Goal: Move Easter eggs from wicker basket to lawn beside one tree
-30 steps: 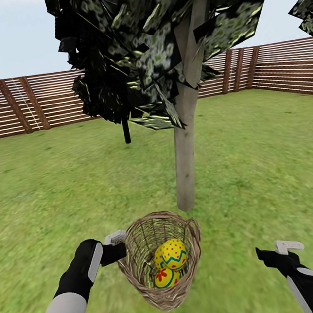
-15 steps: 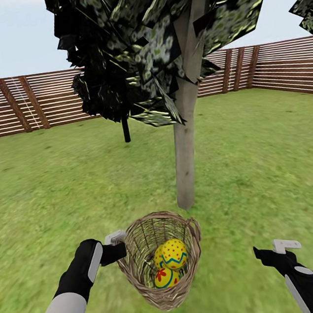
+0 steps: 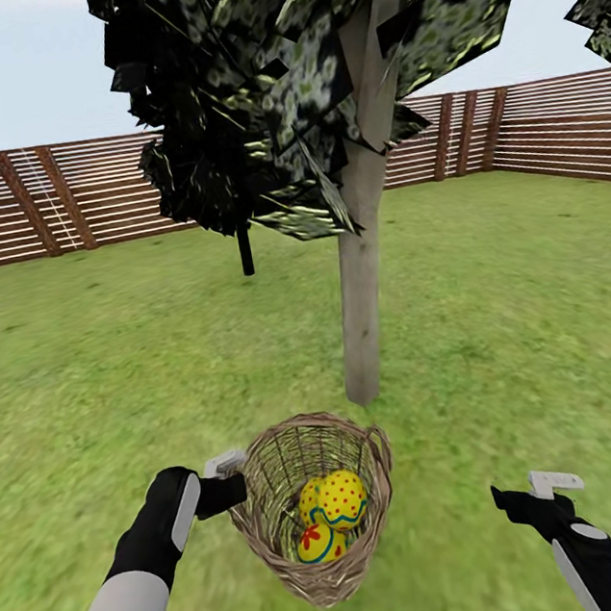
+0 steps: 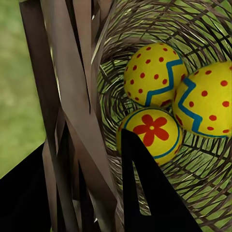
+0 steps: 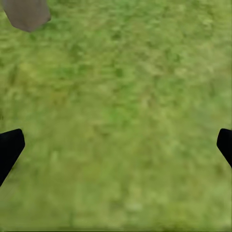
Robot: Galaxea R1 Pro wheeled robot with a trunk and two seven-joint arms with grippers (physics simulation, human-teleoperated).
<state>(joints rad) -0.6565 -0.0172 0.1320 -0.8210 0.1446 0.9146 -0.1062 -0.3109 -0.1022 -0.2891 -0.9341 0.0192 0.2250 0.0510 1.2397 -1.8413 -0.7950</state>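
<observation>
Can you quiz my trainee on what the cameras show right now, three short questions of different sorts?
1. True or false: all three Easter eggs lie inside the wicker basket.
2. Which tool grips the basket's rim: A) left tool B) right tool?
3. Fill in: the basket is held above the lawn in front of the pale trunk of the ____.

Key: 1 true. 2 A; the right tool hangs open over grass. 3 tree.

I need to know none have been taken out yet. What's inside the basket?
Three yellow eggs lie inside the wicker basket; one shows a red flower. The basket floor beneath them is covered.
</observation>
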